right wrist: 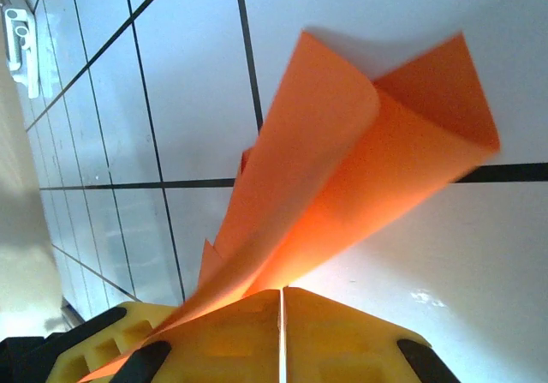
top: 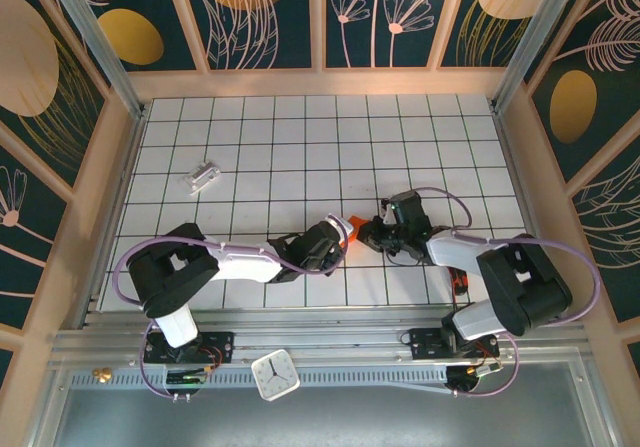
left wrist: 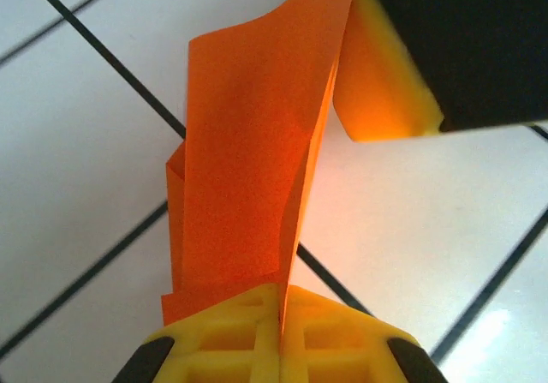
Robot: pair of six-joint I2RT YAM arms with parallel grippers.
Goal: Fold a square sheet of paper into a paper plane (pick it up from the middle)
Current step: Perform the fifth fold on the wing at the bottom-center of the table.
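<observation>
The paper plane [top: 352,229] is a bright orange, narrow, folded piece held just above the white grid table [top: 300,137], near the middle of its front half. My left gripper [top: 343,236] comes from the left and is shut on one end of it. In the left wrist view the layered paper [left wrist: 248,143] rises out of the closed yellow jaws of my left gripper [left wrist: 281,293]. My right gripper [top: 366,232] meets it from the right. In the right wrist view its flaps [right wrist: 342,169] fan out past the left finger of my right gripper [right wrist: 282,293].
A small silvery-white block [top: 203,176] lies at the table's left, also in the right wrist view [right wrist: 19,36]. A small dark item with red-orange bits [top: 458,282] sits beside the right arm. A white clock [top: 275,375] rests on the front rail. Wooden walls enclose the table.
</observation>
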